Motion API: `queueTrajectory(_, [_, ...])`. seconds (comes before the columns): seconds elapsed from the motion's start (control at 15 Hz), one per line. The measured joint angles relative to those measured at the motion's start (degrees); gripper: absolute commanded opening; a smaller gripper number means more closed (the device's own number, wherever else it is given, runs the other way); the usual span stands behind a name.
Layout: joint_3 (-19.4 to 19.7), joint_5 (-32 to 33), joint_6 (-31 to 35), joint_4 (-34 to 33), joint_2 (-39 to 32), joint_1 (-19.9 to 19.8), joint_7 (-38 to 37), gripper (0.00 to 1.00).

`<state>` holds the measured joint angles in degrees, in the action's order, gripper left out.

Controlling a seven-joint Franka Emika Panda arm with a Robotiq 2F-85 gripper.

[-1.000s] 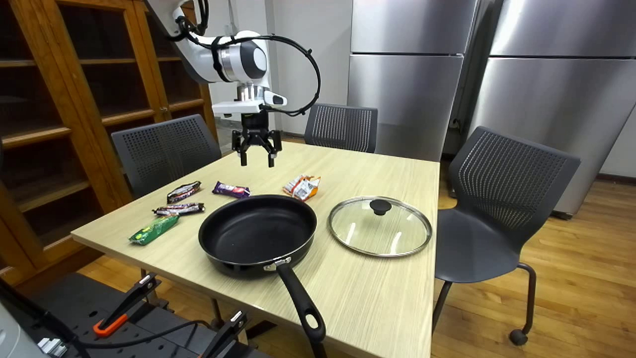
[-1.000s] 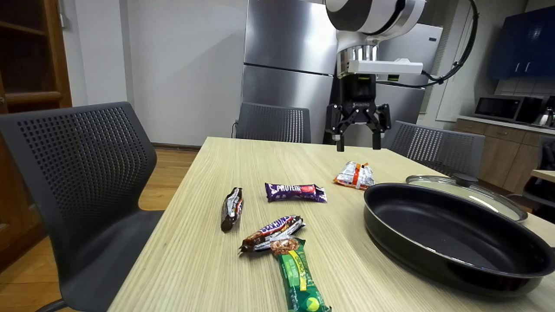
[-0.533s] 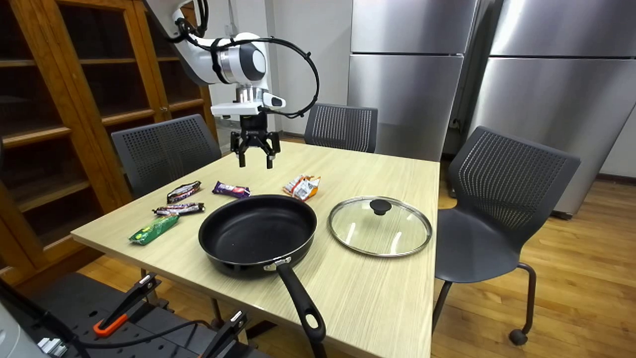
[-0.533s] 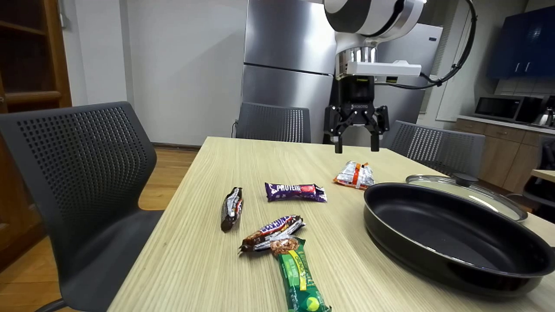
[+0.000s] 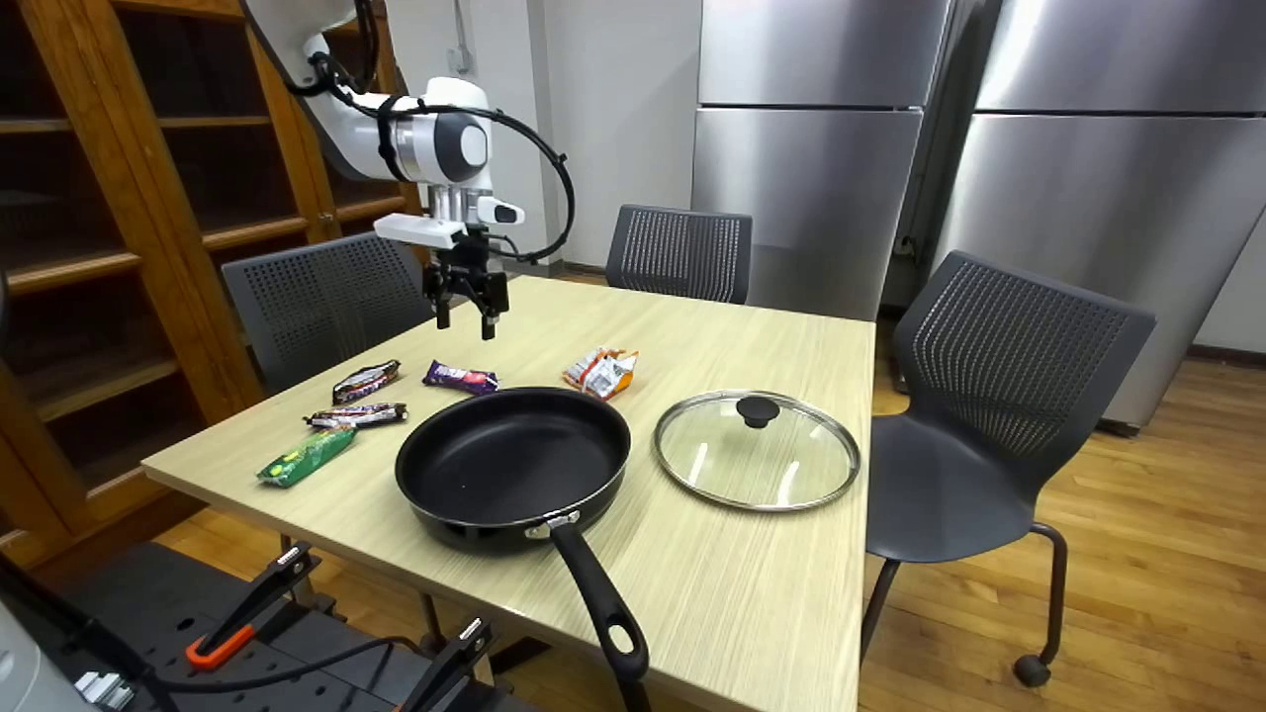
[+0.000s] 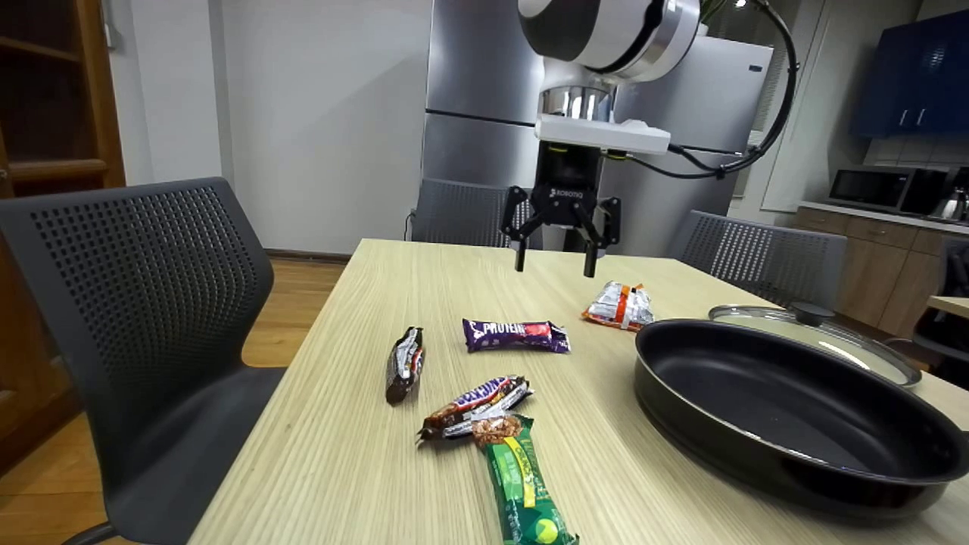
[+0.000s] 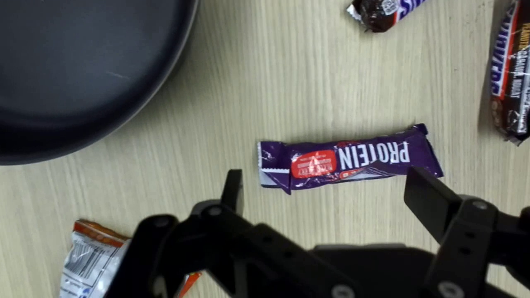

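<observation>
Table [image 5: 752, 603], protein bar [image 7: 348, 159]; lid [image 5: 757, 455] outside wrist view.

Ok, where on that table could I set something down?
In an exterior view, there's bare tabletop between the glass lid, the pan handle and the near edge; another patch lies beyond the lid and orange-silver packet. Crowded: around the green bar, two Snickers bars, and the purple bar near the open pincer.

The arm [image 5: 356, 138] is white with dark grey joint covers [image 6: 556, 34]; a silver collar [image 6: 577, 104] sits beside a flat white housing [image 6: 602, 135]; a tied black cable [image 5: 570, 203] loops outside; the black gripper [image 6: 555, 268] bears pale ROBOTIQ lettering [image 6: 571, 194], round screw heads [image 7: 450, 289] on its linkages [image 7: 281, 248] and slim, flat-faced fingers [image 7: 430, 203].
</observation>
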<state>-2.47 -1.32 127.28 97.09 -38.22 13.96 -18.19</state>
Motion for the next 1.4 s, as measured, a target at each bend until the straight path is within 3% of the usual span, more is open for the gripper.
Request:
queueTrajectory(0.67, [-0.04, 0.08, 2.2, -3.21, -2.54, 8.66, -10.45, 1.0])
queueTrajectory(1.4, [-0.27, 0.02, 2.08, -11.02, -10.14, 13.42, -14.1, 1.0])
